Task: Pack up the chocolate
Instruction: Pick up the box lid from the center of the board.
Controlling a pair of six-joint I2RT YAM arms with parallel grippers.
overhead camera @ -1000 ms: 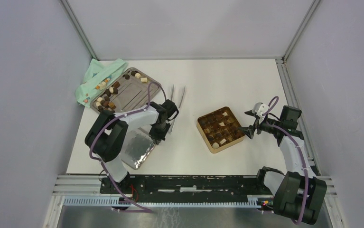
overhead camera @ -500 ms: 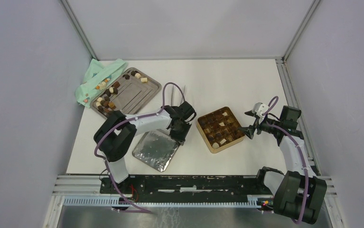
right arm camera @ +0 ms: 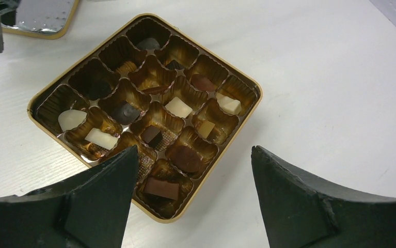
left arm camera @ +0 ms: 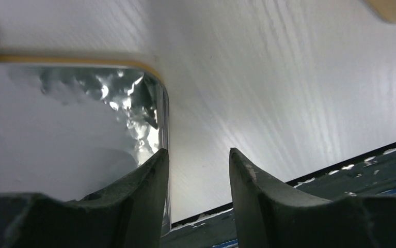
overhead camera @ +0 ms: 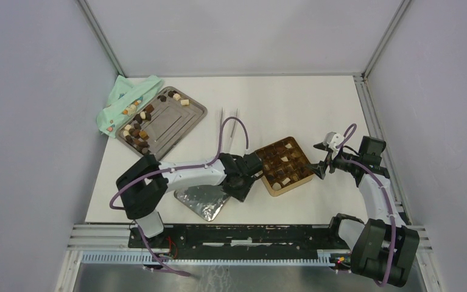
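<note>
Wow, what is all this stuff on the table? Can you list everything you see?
mint-green bag: one, far left corner of the table
metal tray: one, silver, beside the bag
loose chocolates: many, dark brown, light brown and cream, on the tray's left side
metal tweezers: apparently one pair, silver, mid-table
gold tin: one, square, sixteen cups, right of centre
packed chocolates: many, mixed colours, in the tin's cups
shiny lid: one, silver with a gold rim, near edge
table: one, white
left gripper: dark, fingers apart, at the lid's edge
right gripper: dark, wide open, by the tin
</note>
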